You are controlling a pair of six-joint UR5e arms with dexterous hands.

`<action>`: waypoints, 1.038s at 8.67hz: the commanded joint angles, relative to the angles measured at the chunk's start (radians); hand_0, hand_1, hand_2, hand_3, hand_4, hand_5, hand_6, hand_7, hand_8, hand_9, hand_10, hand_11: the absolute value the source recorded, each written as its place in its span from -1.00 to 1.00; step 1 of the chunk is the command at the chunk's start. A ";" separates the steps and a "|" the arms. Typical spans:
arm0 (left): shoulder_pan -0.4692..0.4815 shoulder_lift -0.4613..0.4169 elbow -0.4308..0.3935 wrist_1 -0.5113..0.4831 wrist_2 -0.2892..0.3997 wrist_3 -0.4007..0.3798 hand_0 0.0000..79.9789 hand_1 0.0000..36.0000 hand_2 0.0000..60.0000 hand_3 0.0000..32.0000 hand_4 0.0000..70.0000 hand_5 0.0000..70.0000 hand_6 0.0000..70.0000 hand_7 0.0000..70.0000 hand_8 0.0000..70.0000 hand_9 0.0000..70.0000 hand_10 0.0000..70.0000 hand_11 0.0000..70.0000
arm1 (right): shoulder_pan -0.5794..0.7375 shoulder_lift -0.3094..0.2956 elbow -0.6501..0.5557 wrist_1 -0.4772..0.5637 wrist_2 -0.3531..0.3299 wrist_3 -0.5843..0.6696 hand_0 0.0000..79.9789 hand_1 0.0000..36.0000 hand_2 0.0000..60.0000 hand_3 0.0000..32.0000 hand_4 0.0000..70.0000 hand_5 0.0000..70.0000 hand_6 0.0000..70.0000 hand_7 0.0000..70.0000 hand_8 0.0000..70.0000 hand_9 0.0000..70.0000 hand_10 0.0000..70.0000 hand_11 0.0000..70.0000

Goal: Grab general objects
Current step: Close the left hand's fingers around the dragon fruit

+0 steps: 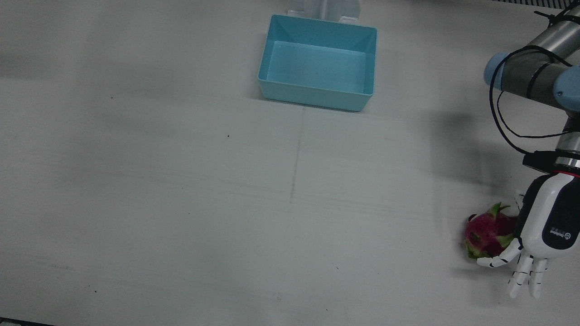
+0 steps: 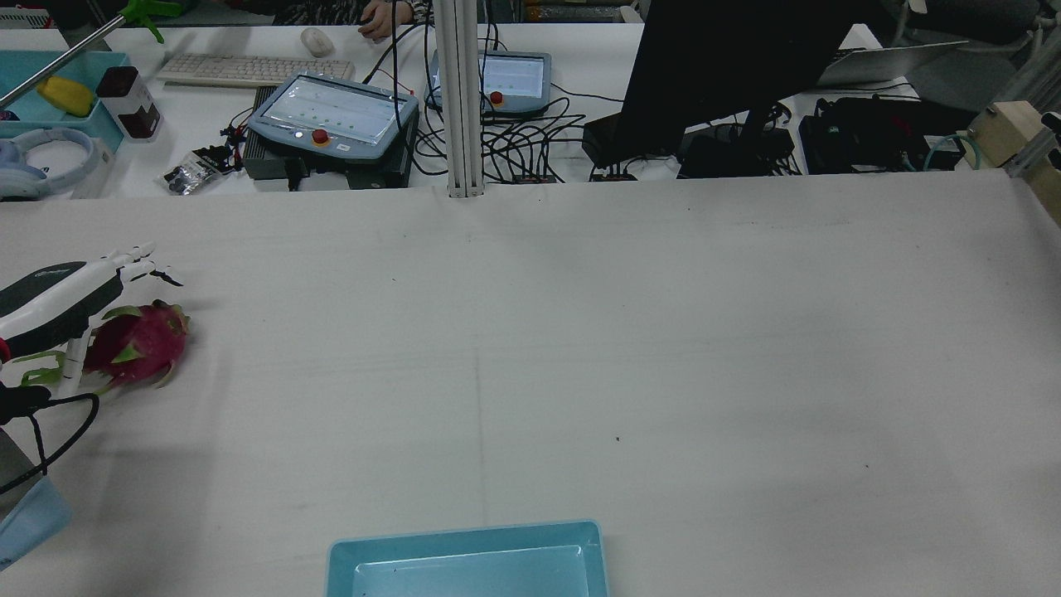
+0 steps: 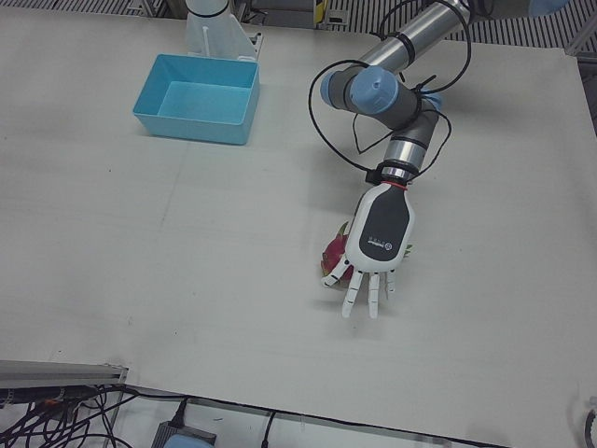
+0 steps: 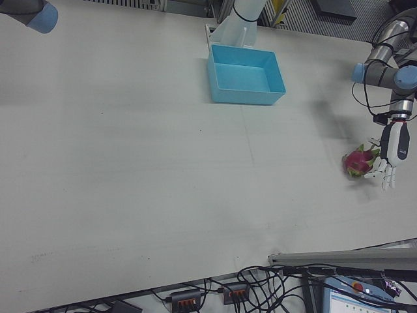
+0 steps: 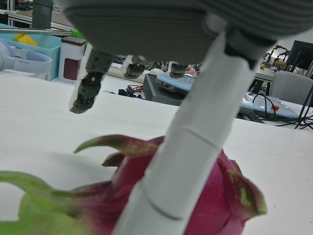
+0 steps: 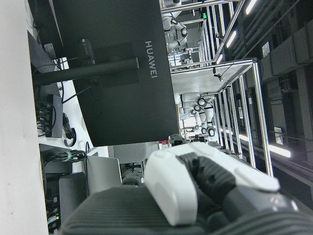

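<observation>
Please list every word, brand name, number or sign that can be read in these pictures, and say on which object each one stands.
"HUAWEI": on the back of the black monitor, in the right hand view.
Logo and small print on the dark back of the left hand: too small to read.
Screens of the two control pendants in the rear view: too blurred to read.
The dragon fruit and the blue bin carry no text.

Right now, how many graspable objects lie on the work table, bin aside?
1: a dragon fruit well in from the table's edges, under the left hand. None hidden, as far as visible.
</observation>
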 commanded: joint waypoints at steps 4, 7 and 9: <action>0.068 -0.007 0.015 0.020 -0.052 -0.001 1.00 0.68 -1.00 1.00 -1.00 -0.07 -1.00 -0.82 -0.75 -1.00 -1.00 -1.00 | 0.000 0.000 0.000 0.000 0.000 0.000 -1.00 -1.00 -1.00 -1.00 -1.00 -1.00 -1.00 -1.00 -1.00 -1.00 -1.00 -1.00; 0.068 -0.009 0.022 0.027 -0.098 -0.006 1.00 0.72 -1.00 1.00 -1.00 0.00 -1.00 -0.78 -0.73 -1.00 -1.00 -1.00 | 0.000 0.000 0.000 0.000 0.000 0.000 -1.00 -1.00 -1.00 -1.00 -1.00 -1.00 -1.00 -1.00 -1.00 -1.00 -1.00 -1.00; 0.070 -0.009 0.034 0.024 -0.120 -0.004 1.00 0.71 -1.00 1.00 -1.00 0.00 -1.00 -0.79 -0.73 -1.00 -1.00 -1.00 | 0.000 0.000 0.000 0.000 0.000 0.000 -1.00 -1.00 -1.00 -1.00 -1.00 -1.00 -1.00 -1.00 -1.00 -1.00 -1.00 -1.00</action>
